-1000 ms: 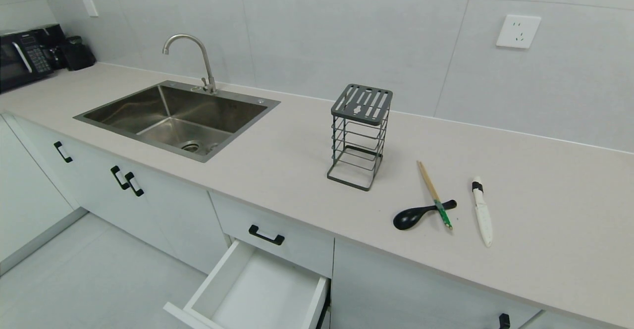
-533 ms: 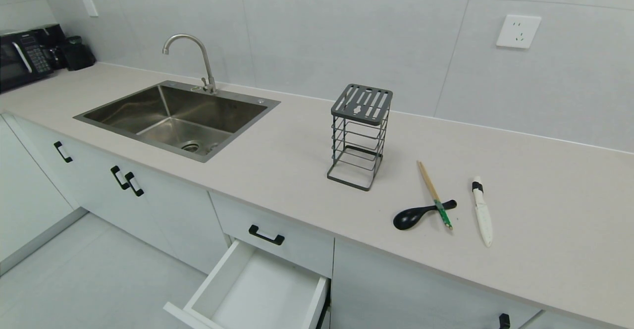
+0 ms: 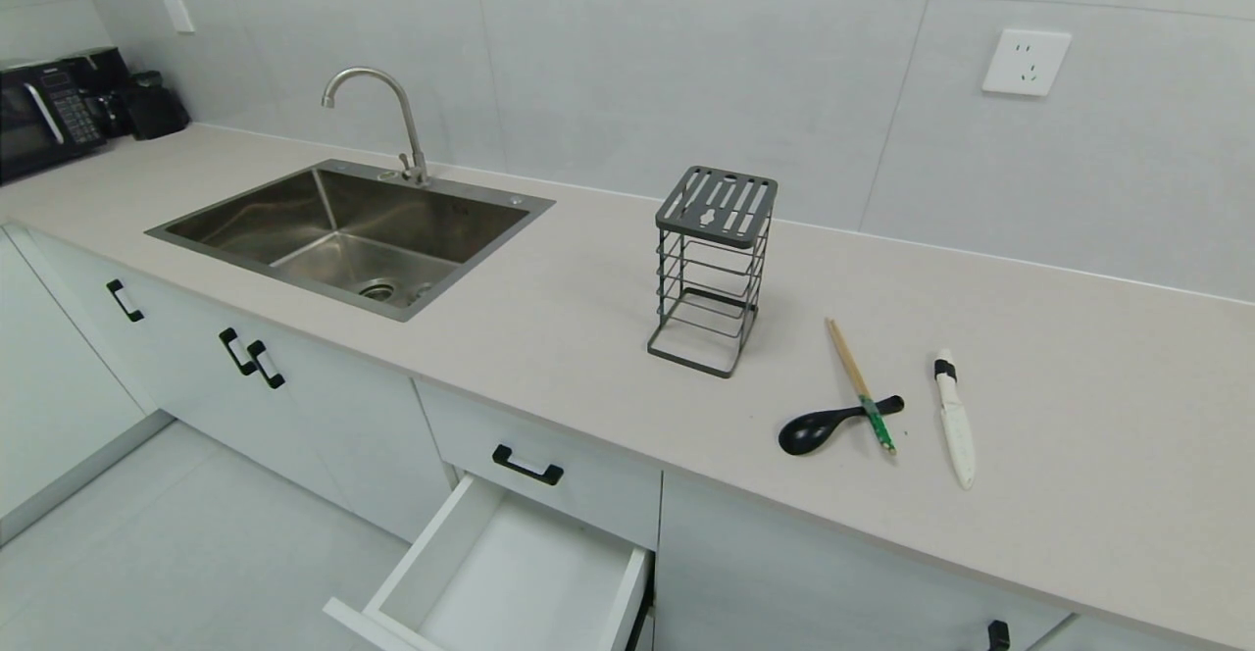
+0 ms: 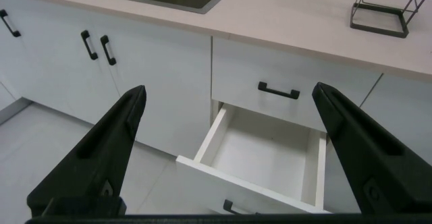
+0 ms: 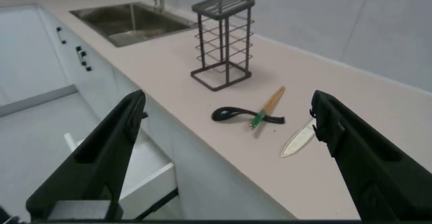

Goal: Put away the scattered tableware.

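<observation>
A black spoon (image 3: 828, 425) lies on the pale counter (image 3: 549, 327), its handle crossing under a pair of wooden chopsticks (image 3: 860, 383) with green tips. To their right rests a white knife (image 3: 955, 418). A dark wire rack (image 3: 714, 269) stands upright to their left. Below the counter a white drawer (image 3: 510, 582) is pulled out. My left gripper (image 4: 229, 92) hangs open in front of the cabinets, above that drawer (image 4: 270, 150). Out beyond the counter's front edge my right gripper (image 5: 228, 99) is open, facing the spoon (image 5: 233, 113), chopsticks (image 5: 268, 106), knife (image 5: 298, 140) and rack (image 5: 223, 42).
A steel sink (image 3: 275, 275) with a curved faucet (image 3: 392, 112) is set into the counter's left part. A black microwave (image 3: 44, 112) sits at the far left. A wall socket (image 3: 1026, 61) is behind the counter. Cabinet doors with black handles (image 3: 250, 357) line the front.
</observation>
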### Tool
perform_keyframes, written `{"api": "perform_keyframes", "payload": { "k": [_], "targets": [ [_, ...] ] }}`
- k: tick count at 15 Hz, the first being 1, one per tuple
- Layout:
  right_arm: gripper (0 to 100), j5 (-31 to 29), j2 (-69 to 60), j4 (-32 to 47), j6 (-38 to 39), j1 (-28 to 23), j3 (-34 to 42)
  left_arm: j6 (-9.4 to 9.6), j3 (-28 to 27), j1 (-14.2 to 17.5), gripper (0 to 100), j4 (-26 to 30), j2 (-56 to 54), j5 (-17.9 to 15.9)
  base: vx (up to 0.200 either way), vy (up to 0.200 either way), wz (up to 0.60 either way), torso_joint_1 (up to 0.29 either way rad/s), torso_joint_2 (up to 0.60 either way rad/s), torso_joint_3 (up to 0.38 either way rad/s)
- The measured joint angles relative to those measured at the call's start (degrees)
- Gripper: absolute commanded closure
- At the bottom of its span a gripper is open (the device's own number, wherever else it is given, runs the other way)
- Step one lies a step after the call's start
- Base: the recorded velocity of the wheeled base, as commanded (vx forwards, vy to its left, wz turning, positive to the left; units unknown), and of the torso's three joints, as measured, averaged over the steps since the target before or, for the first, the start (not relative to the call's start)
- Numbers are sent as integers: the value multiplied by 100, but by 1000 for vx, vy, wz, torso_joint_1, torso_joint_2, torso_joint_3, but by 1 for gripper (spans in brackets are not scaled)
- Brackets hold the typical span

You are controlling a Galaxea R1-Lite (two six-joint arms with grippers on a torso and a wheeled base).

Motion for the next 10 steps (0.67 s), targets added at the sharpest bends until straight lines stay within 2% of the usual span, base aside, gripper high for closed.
{"api": "perform_keyframes", "payload": {
  "k": [3, 5, 8, 10],
  "targets": [
    [0, 456, 1297, 99, -37, 18, -696, 5, 0, 0, 0, 0, 0, 0, 0, 0, 0, 0, 0, 0],
    [0, 555, 2111, 123, -51, 112, -1037, 2, 0, 0, 0, 0, 0, 0, 0, 0, 0, 0, 0, 0],
    [0, 451, 3202, 4, -91, 449, -1300, 2, 0, 0, 0, 2, 0, 2, 0, 0, 0, 0, 0, 0],
    [0, 271, 3963, -534, -155, 658, -1359, 5, 0, 0, 0, 0, 0, 0, 0, 0, 0, 0, 0, 0]
  ]
}}
